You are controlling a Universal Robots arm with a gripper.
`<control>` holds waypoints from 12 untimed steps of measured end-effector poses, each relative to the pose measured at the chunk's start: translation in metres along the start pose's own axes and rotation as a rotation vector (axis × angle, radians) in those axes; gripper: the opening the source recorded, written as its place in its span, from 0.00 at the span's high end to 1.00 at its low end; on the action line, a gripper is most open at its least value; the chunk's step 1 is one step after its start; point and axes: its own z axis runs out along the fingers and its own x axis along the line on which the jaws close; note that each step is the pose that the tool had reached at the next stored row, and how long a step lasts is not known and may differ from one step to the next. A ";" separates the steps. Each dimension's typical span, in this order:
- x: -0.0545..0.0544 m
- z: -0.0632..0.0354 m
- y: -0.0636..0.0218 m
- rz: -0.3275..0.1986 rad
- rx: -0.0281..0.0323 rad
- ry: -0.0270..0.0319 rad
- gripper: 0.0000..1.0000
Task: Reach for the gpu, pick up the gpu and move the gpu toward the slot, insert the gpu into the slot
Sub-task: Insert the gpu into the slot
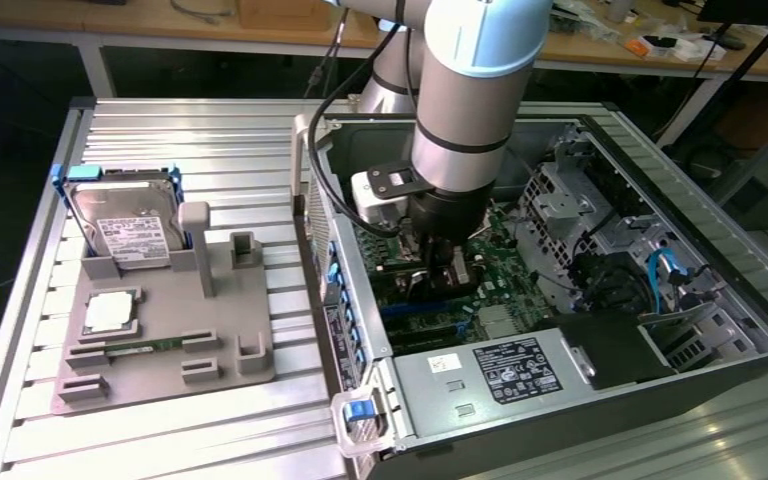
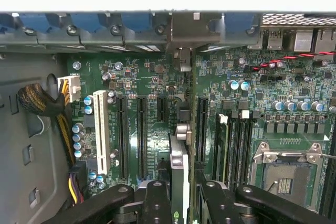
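In the wrist view the gripper is clamping the gpu edge-on, thin and dark, above the motherboard. The exterior view is showing the arm reaching into the computer case.

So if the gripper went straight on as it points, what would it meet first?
Likely the green motherboard: the gripper points down at it, and the gpu clamped between its fingers leads, so the card would touch first. The gap is unclear.

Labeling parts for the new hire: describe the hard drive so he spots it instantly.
Find the grey fixture plate on the ribbed table at the exterior view's left, beside the open PC case. The hard drive leans at its far end: silver, white-labelled, in a blue bracket, bigger than the square chip below.
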 end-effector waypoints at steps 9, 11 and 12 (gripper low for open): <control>0.000 0.0057 0.0008 0.000 -0.0001 0.0000 0.73; 0.000 0.0060 0.0008 0.000 -0.0001 -0.0001 0.73; 0.000 0.0061 0.0008 0.000 -0.0001 -0.0001 0.73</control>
